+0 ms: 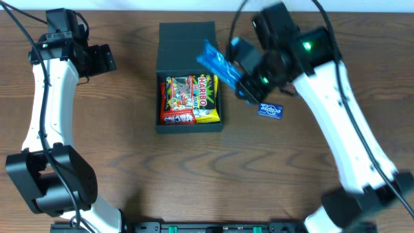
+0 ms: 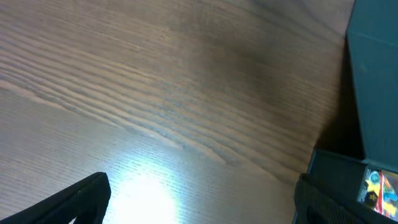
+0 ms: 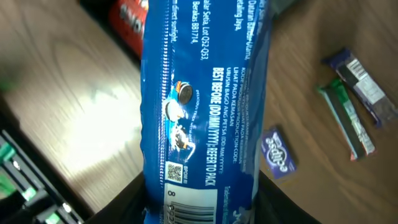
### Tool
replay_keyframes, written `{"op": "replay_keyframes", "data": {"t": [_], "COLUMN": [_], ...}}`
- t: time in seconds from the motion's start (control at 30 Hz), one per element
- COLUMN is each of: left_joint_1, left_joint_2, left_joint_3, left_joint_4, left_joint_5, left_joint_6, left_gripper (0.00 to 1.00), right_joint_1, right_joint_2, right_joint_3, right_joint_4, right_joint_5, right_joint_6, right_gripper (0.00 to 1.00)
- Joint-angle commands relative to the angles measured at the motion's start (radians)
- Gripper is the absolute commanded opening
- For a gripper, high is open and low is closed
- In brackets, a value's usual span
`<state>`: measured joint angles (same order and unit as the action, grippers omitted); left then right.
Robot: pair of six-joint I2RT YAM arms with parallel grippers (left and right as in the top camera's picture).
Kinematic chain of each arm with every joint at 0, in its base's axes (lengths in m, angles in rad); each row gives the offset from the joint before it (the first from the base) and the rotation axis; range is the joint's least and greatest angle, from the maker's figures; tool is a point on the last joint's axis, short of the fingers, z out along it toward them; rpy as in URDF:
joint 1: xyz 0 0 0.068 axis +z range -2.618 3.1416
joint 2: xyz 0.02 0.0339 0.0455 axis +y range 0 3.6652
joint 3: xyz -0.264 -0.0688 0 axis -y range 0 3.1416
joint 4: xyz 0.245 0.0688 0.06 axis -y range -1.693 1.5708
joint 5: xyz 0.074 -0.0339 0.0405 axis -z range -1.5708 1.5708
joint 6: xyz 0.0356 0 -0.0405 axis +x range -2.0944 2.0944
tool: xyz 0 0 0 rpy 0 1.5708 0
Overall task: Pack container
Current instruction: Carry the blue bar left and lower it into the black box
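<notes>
Just outside the box's right wall, the right gripper [image 1: 242, 81] is clamped on one end of a long blue biscuit packet [image 1: 217, 63]. The free end slants out towards the folded-back lid.

- Box [image 1: 189, 125]: dark grey-green, sits mid-table, hinged lid [image 1: 187, 35] folded back on the far side. A Haribo bag [image 1: 206, 97] and a red packet [image 1: 176, 116] already lie inside, filling most of the floor.
- Left gripper [image 1: 107, 59]: well to the left of the box, jaws wide apart, holding nothing, over bare table [image 1: 129, 162].
- Small blue packet [image 1: 270, 110]: lies on the table just right of the box, not yet packed.

Risks, as I judge them:
- The packet is long and gripped at one end only. If let go at this slant, it could land across the right wall and tip out towards the small blue packet.
- If lowered without being squared up, the free end could catch the rim or the lid hinge and drag the box, since nothing braces it.
- With the floor nearly covered, the packet may ride high on the Haribo bag and later keep the lid from closing.
- A firm squeeze might crush the biscuits; I cannot tell from the wrist view how hard the grip is.
</notes>
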<state>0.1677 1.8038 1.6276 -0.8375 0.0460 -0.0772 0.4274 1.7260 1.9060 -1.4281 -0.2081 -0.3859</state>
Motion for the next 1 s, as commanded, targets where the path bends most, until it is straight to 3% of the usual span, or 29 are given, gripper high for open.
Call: {"op": "replay_keyframes", "data": {"t": [0.0,0.2,0.47,0.67,0.77,0.97], "left_joint_1": [0.002,0.002,0.002,0.002,0.002,0.002], "left_joint_2": [0.008,0.008,0.008,0.008,0.008,0.008], "left_joint_3": [0.011,0.011,0.011,0.011,0.011,0.011], "left_joint_4": [-0.004,-0.014,-0.015,-0.014,-0.010,-0.018], "left_joint_5": [-0.003,-0.003,-0.004,-0.003,-0.003,-0.004], "left_joint_6": [0.011,0.011,0.011,0.011,0.011,0.011], "left_gripper": [0.96,0.95,0.95,0.95,0.95,0.95], "right_joint_1": [0.057,0.132,0.144,0.136,0.137,0.136], "right_joint_2": [-0.022,0.026,0.092,0.109,0.109,0.133], "right_joint_3": [-0.083,-0.193,-0.206,-0.206,-0.206,-0.206], "right_joint_4": [0.048,0.214,0.231,0.274,0.277,0.273], "right_joint_5": [-0.036,-0.185,-0.184,-0.164,-0.177,-0.169], "right_joint_6": [-0.027,0.009,-0.245,-0.296,-0.462,-0.632], "right_gripper": [0.01,0.01,0.01,0.01,0.01,0.01]}}
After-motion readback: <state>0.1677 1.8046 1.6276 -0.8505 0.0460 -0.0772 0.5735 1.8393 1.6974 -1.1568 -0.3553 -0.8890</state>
